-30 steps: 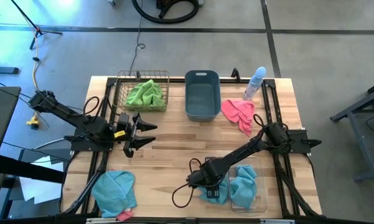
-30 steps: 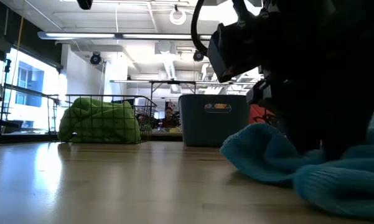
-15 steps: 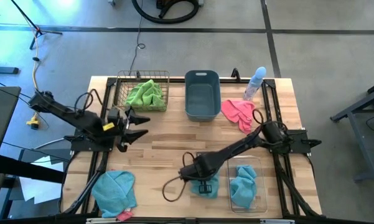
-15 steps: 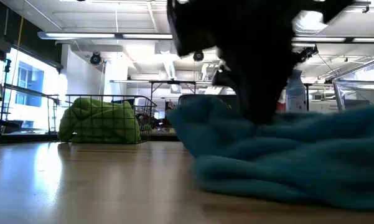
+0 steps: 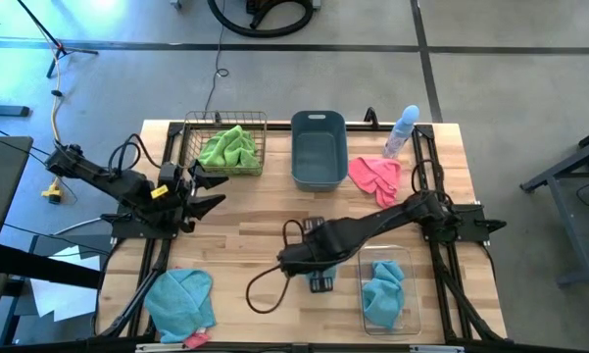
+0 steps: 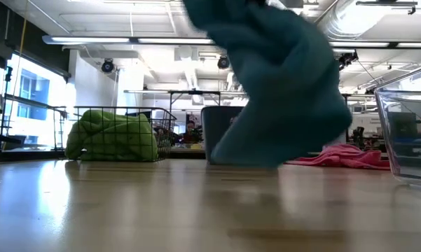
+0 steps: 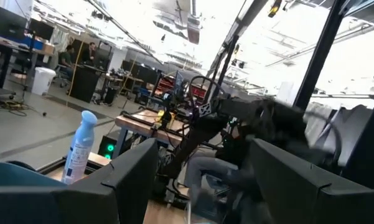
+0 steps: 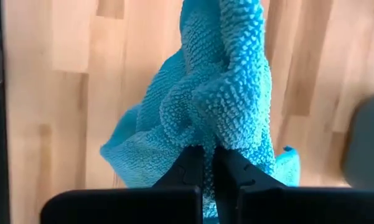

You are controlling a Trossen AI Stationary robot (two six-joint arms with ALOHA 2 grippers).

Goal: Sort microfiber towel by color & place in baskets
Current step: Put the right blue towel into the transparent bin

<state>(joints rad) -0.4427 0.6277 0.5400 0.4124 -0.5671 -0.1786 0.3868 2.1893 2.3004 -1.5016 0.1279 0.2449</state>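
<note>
- The wooden table [image 5: 265,211] carries three baskets: a copper wire basket [image 5: 191,132] holding a lime green towel [image 5: 227,148], a grey-blue tub [image 5: 318,147] that looks empty from above, and a clear bin [image 5: 404,294] with one light blue towel [image 5: 382,291] inside.
- A pink towel [image 5: 375,178] is seen lying loose beside the tub, near a spray bottle [image 5: 402,130]; another blue towel [image 5: 182,299] sits at the table's near left corner, with a scrap of pink just showing at its lower edge.
- The right gripper [image 8: 208,163] is closed on a light blue towel [image 8: 221,106], pinched at a bunched fold. In the low view the cloth [image 6: 280,77] is seen hanging clear of the tabletop, over the middle of the table, beside the clear bin.
- The towel is judged light, soft and limp: it droops and folds under its own weight, and nothing about it is fragile. Its looped pile should resist slipping. A gathered ridge is the place best taken, since a flat single layer could be missed against the wood.
- The left gripper [image 5: 204,189] is held over the table just in front of the wire basket, its fingers [image 7: 286,174] spread apart and empty.
</note>
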